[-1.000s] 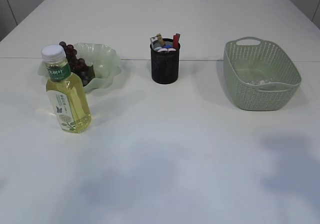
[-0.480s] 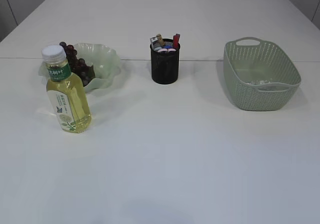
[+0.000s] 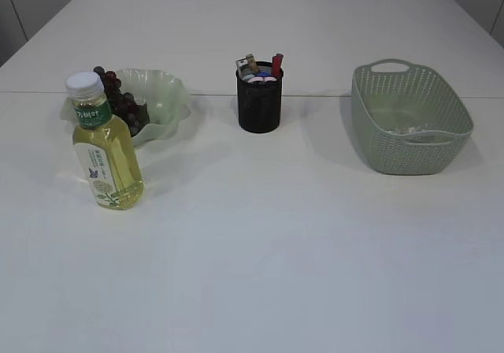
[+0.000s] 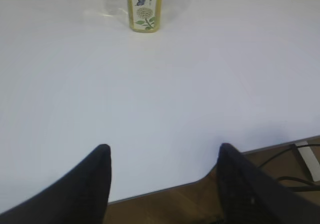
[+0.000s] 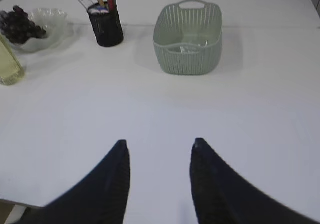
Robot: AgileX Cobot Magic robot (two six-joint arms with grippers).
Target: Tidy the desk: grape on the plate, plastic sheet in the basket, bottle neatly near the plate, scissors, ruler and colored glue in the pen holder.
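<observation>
One bottle (image 3: 103,142) stands on the table (image 3: 276,250), left, just near of the plate (image 3: 161,101). Heavy and smooth; grab its middle. Both jaws are wide, holding nothing.

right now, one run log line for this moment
grapes on plate | bottle upright beside plate | pen holder filled | left gripper open | right gripper open

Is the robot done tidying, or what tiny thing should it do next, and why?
Probably nothing more than keeping both arms back. The dark purple grapes lie on the pale green wavy plate, the yellow drink bottle stands upright right beside it, the black mesh pen holder is full of tools, and something clear lies in the green woven basket. Both the left gripper and right gripper are open and empty.
</observation>
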